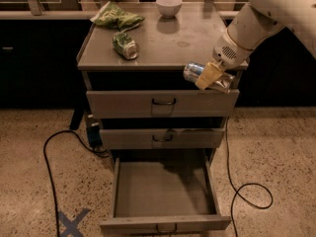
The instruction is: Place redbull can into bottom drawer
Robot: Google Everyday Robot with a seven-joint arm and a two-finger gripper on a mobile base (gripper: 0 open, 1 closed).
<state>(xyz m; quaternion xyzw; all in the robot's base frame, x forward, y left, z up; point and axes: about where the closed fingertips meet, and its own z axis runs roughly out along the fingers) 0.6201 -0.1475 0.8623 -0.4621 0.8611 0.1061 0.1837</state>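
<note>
The gripper [209, 76], pinched across the redbull can [194, 71], holds it sideways at the cabinet [163, 46] front edge, mid-carry; next, I reckon, it must lower over the open bottom drawer [163, 191] before letting go.

Three drawers stack down the centre: top drawer [163, 102], middle drawer [163, 138], bottom drawer [163, 186]. There are two cans: the redbull can [193, 71] at centre right and the green can [125, 45] at upper left. One gripper [208, 77], at centre right, clamps the redbull can. One bowl [169, 6] and one bag [116, 18] sit along the top. Two cables lie low in the frame, left cable [47, 167] and right cable [232, 181]. One blue X [71, 222] is at lower left.
</note>
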